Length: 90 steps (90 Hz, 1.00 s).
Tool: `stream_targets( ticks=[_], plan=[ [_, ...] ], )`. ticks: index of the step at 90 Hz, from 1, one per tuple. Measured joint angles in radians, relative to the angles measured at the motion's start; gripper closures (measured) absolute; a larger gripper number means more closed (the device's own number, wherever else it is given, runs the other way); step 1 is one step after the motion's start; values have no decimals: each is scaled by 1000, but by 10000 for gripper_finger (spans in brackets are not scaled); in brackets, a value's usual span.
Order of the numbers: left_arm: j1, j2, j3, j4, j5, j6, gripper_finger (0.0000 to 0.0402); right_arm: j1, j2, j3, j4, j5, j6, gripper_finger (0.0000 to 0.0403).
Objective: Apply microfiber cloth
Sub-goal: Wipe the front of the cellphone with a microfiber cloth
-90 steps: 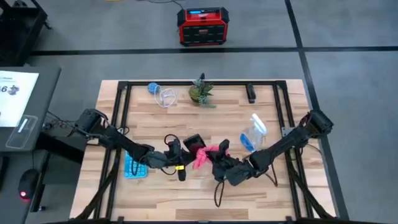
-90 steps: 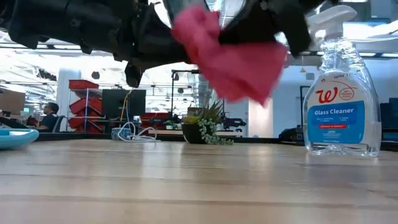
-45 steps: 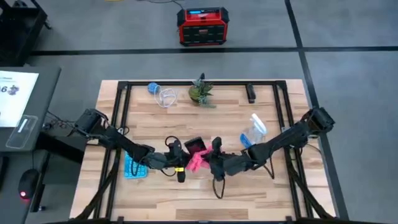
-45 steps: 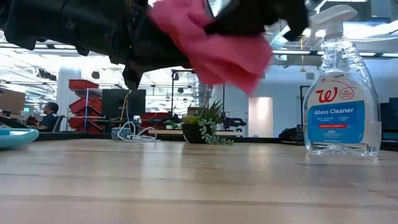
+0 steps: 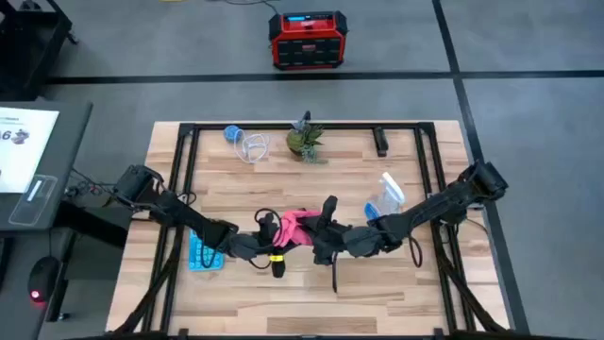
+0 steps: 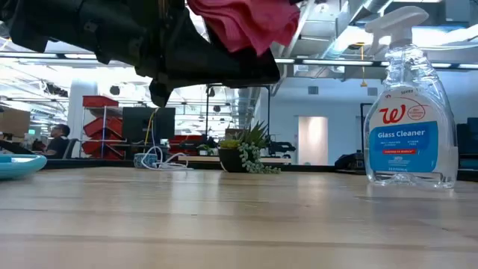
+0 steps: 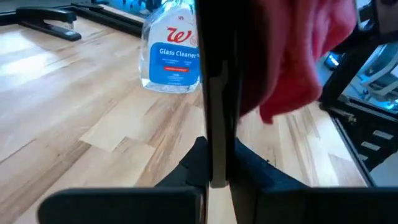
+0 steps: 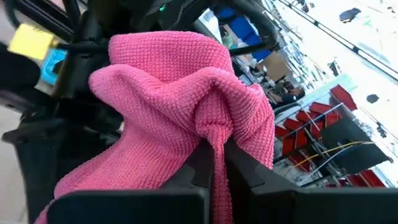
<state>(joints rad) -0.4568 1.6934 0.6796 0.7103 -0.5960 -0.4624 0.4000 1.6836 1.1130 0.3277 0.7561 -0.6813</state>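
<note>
The right hand (image 5: 319,229) is pinched tight on a gathered fold of the microfiber cloth (image 5: 295,225), which hangs bunched above the middle of the bench (image 5: 396,302), clear of the wood; the left hand (image 5: 269,233) is clamped on the black phone (image 7: 216,93), held edge-up with the cloth pressed to its face; to wipe well, I judge, the right hand should keep the fold firm and stroke flat along the glass while the left holds steady, lest the phone twist loose; farther back stands the spray bottle (image 6: 408,104), labelled with a red "W" and "Glass Cleaner"; beyond it, a small potted plant (image 6: 246,155).
</note>
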Motion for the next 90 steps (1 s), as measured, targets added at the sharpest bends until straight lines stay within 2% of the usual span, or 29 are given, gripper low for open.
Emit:
stream_targets(
  ticks=[20, 30, 43, 53, 64, 78, 90],
  plan=[
    [0, 2, 6, -9, 2, 20, 389, -3, 6, 0, -257, -177, 145, 403],
    [0, 2, 6, -12, -9, 17, 389, -8, 5, -2, -224, -150, 118, 403],
    [0, 0, 8, -11, -6, 8, 389, -7, 4, -4, 11, -54, -36, 403],
    [0, 0, 8, -19, -2, 8, 389, -11, 1, -2, 109, -42, -65, 403],
    [0, 1, 8, -30, 1, 6, 389, -11, 2, 0, 10, -59, -16, 403],
    [0, 2, 8, -28, 1, 11, 389, -11, 7, -1, -200, -201, 124, 403],
    [0, 1, 8, -21, -8, 11, 389, -20, 7, -2, -180, -203, 118, 403]
  ],
)
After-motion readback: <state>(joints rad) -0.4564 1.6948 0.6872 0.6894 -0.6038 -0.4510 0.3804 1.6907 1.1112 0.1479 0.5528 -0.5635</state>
